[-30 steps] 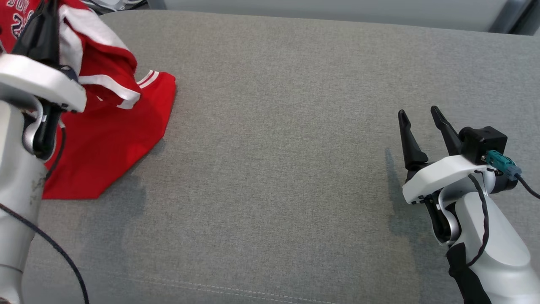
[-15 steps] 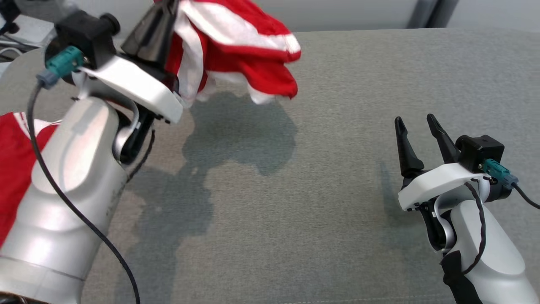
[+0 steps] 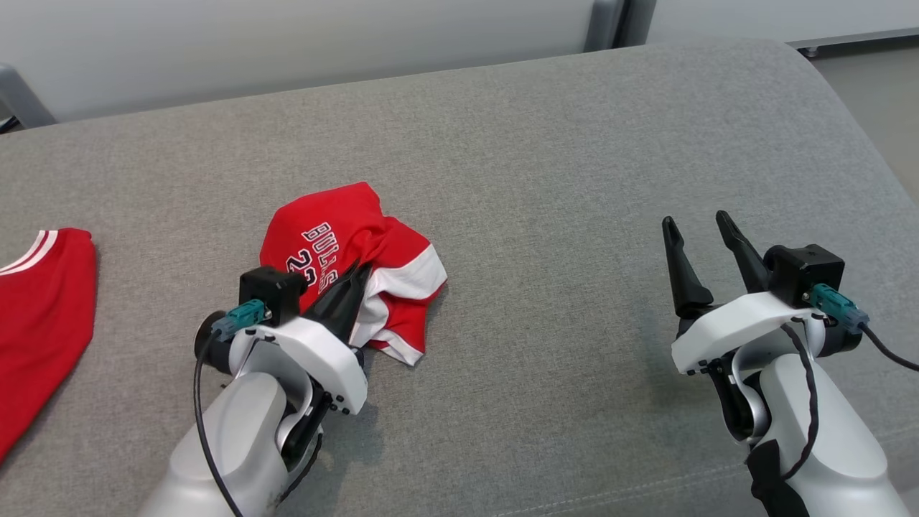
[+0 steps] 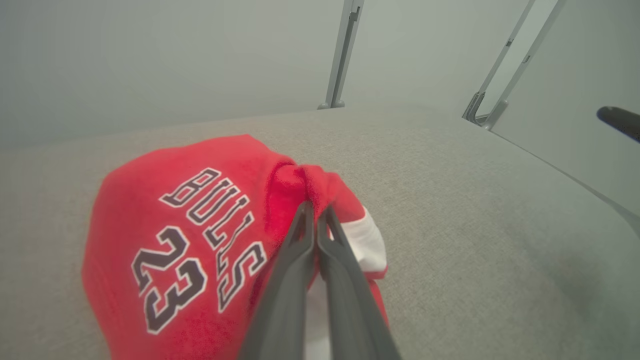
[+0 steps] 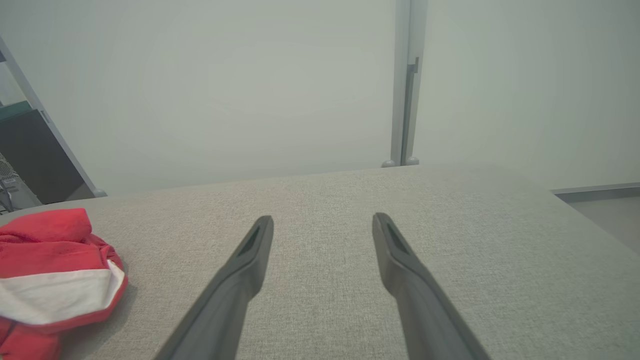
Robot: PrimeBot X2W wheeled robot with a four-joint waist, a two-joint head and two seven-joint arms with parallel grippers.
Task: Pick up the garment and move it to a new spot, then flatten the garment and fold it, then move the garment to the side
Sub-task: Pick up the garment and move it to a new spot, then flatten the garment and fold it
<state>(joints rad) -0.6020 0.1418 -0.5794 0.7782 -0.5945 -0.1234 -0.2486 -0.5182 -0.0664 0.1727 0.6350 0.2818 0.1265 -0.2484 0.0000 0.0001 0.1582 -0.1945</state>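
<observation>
I see the red shirt (image 3: 337,240) lying in a crumpled heap on the grey cushion (image 3: 546,179), its black-and-white lettering and number facing up and a white-trimmed edge folded out on its right side. My left gripper (image 3: 362,271) reaches into the shirt from the near side, low over the cloth. In the left wrist view its two fingers are pressed together (image 4: 312,209), nipping a puckered fold of red fabric at the top of the heap, just right of the lettering. My right gripper (image 3: 695,221) sits well to the right of the shirt, fingers spread wide with nothing between them. In the right wrist view (image 5: 322,220) there is bare cushion under the tips. Another piece of red cloth (image 3: 43,309) lies flat well to the left of the shirt, apart from it.
</observation>
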